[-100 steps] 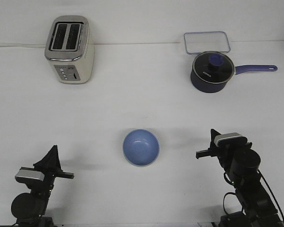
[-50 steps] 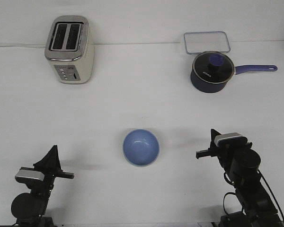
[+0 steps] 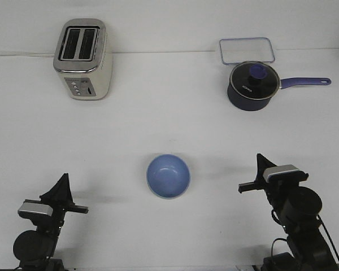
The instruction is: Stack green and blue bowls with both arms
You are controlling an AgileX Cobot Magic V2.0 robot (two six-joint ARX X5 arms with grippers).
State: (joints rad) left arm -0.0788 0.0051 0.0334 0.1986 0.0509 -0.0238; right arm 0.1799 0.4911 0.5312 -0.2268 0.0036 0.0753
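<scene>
Blue bowl [image 3: 168,175] alone mid-table, saucepan [image 3: 250,86] lettering unreadable, left gripper [image 3: 61,186] and right gripper [image 3: 262,162] states unclear

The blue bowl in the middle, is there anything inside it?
The blue bowl looks empty; its glossy inside shows only a reflection. No other edge peeks out at its lower rim, but whether another bowl sits beneath cannot be told, since the blue one covers that spot.
</scene>
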